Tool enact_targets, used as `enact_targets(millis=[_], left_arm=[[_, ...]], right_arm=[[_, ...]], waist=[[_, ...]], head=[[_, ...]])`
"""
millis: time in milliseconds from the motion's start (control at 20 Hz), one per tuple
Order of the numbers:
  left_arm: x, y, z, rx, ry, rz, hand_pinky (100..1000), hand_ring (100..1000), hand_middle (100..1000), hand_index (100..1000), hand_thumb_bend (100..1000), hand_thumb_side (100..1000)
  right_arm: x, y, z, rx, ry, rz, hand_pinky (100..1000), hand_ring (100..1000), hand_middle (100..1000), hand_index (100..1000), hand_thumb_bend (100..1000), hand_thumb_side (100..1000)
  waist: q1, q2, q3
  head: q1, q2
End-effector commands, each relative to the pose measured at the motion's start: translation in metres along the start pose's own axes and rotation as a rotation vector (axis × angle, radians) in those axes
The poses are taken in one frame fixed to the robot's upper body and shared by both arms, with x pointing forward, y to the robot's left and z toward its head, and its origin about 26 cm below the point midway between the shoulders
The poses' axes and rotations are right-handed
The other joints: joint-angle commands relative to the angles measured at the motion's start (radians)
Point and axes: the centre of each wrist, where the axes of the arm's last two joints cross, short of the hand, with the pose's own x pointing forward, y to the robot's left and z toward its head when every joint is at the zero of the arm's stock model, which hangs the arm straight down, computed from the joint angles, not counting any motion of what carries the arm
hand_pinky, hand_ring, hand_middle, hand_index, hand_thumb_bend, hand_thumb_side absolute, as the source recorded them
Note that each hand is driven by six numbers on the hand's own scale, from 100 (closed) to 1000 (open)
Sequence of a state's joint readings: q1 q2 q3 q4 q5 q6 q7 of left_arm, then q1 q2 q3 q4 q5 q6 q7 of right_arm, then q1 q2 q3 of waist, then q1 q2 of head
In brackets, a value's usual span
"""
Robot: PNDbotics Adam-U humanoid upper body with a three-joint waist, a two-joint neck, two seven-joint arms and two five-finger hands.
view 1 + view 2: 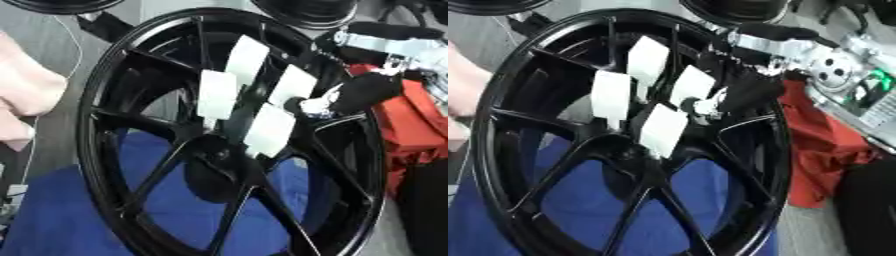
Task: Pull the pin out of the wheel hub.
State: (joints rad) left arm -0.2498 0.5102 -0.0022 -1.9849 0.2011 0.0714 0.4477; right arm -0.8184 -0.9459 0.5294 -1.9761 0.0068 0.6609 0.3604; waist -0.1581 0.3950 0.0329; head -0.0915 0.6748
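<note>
Blue cloth (52, 220) lies under the black wheel hub (114, 85), lying flat in the left eye view; the silvery pin (317, 106) seems still seated near its centre, unpulled.

From the right eye view, the right hand (750, 92) reaches in, fingers (730, 102) at the right-hand white block

No legible text, brand, number or sign anywhere; four white blocks (219, 94) on the black wheel hub (227, 165) blank; pale printed panel (877, 112) at the right edge too blurred to read.
</note>
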Motion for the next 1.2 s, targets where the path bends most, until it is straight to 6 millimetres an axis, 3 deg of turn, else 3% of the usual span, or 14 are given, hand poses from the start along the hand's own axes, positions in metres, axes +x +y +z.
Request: enact_targets(millis=[50, 850, 1200], left_arm=[[0.0062, 0.0001, -0.0022, -0.008, -0.026, 0.0, 905, 593, 517, 650, 100, 644], [0.0056, -0.0002, -0.0014, -0.02, -0.022, -0.008, 906, 595, 517, 648, 100, 652], [0.0056, -0.0002, -0.0014, -0.022, -0.021, -0.009, 907, 596, 517, 646, 100, 650]], right_arm=[[0.001, -0.0093, 0.0026, -0.031, 0.007, 0.006, 616, 596, 502, 694, 447, 346], [0.0045, -0.008, -0.0018, -0.064, 0.012, -0.057, 551, 504, 440, 622, 443, 225], [0.0086, -0.0093, 0.0007, -0.079, -0.011, -0.061, 523, 464, 419, 594, 357, 198]], waist=[[0.003, -0.015, 0.002], [-0.006, -0.007, 0.007], [-0.005, -0.007, 0.006]], head=[[-0.005, -0.011], [-0.009, -0.011], [-0.01, -0.01]])
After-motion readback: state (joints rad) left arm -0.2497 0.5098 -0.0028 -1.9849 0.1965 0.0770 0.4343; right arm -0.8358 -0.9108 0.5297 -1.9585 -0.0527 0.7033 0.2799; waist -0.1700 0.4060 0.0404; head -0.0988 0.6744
